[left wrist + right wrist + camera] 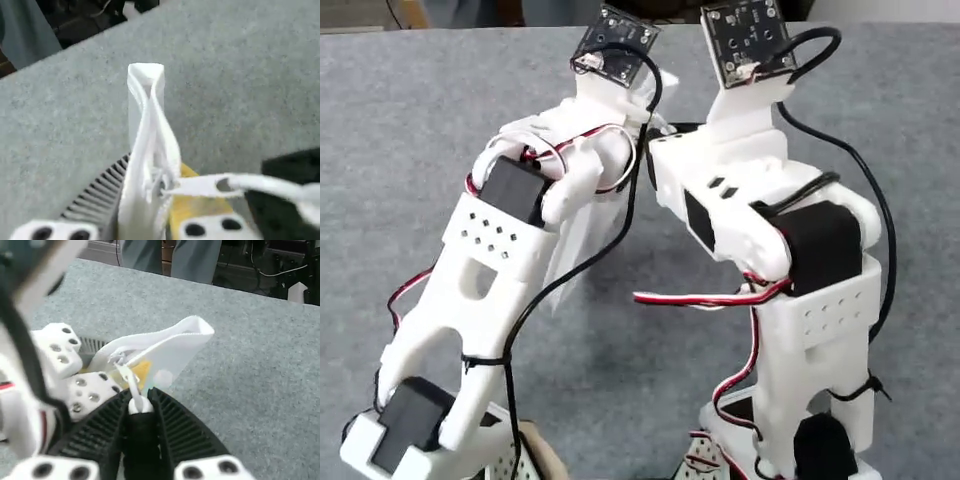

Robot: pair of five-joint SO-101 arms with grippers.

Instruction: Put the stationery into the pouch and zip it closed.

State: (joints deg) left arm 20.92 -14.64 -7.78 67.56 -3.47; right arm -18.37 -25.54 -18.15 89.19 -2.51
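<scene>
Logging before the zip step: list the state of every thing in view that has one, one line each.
left gripper, shut on pouch
right gripper, shut on zipper pull
pouch, held with its zip edge up; how far it is zipped cannot be told
yellow item, inside pouch

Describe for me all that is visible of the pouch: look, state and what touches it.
The pouch is white, thin and partly see-through, with a white zip along its top edge. A yellow item shows through its wall. The left gripper clamps one end, and the right gripper pinches the zip's pull tab. It seems held above the grey table, not resting on it. How far the zip is closed I cannot tell.
</scene>
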